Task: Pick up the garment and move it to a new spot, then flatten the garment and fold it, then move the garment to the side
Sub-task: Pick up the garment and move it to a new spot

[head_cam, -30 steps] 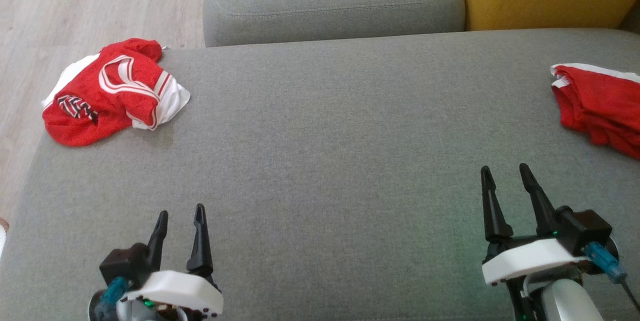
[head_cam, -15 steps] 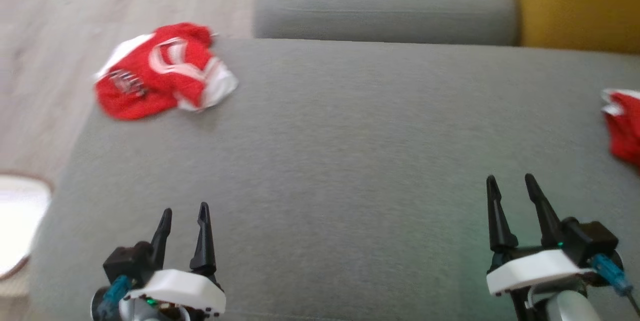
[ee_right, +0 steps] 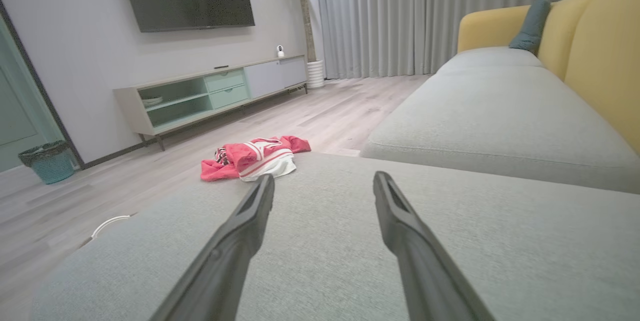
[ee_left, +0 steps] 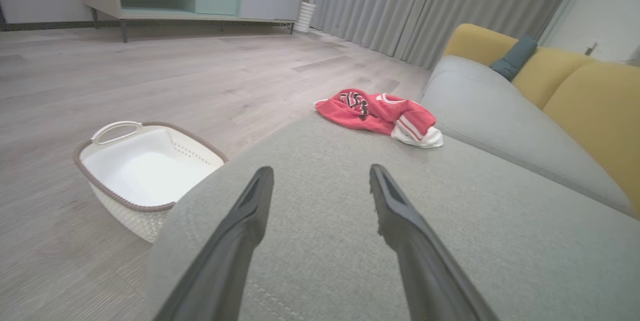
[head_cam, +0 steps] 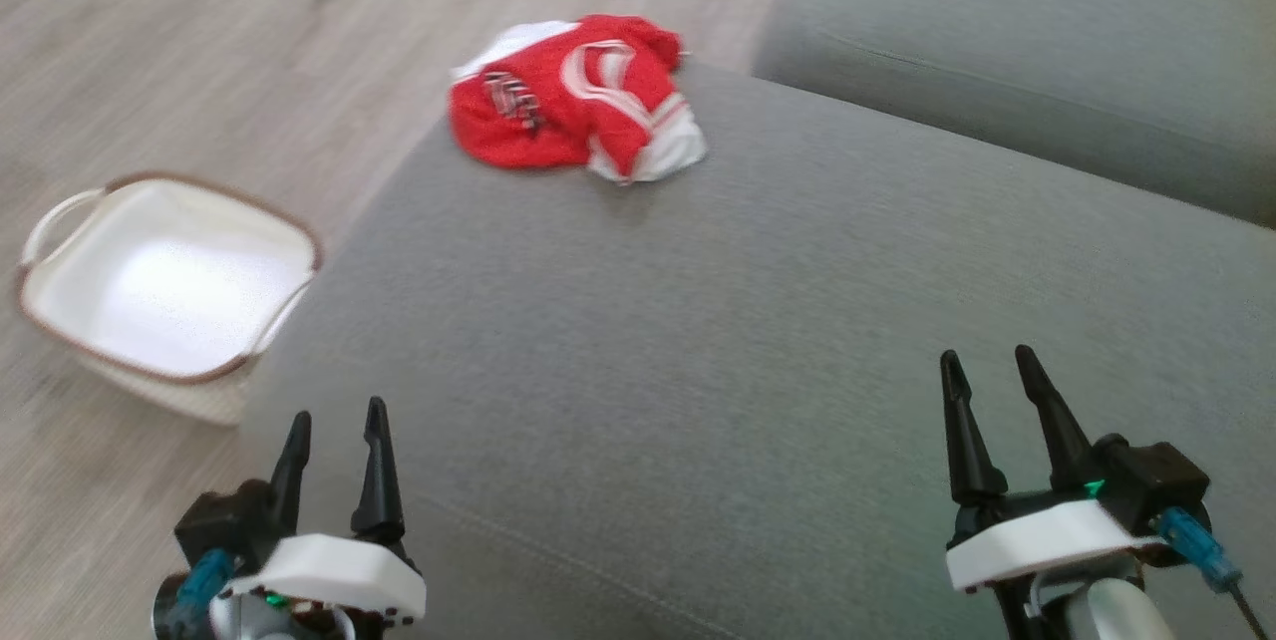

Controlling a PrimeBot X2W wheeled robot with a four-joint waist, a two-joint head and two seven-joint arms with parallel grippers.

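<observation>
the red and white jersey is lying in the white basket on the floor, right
No: the crumpled red and white jersey lies on the grey fabric sofa seat, near its corner, as the head view shows; the white woven basket on the floor is empty.

Garment (head_cam: 573, 97) on sofa (head_cam: 758, 341) corner

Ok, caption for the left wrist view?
Open left gripper over the grey sofa, crumpled red garment at its far edge, white basket on the floor.
</observation>
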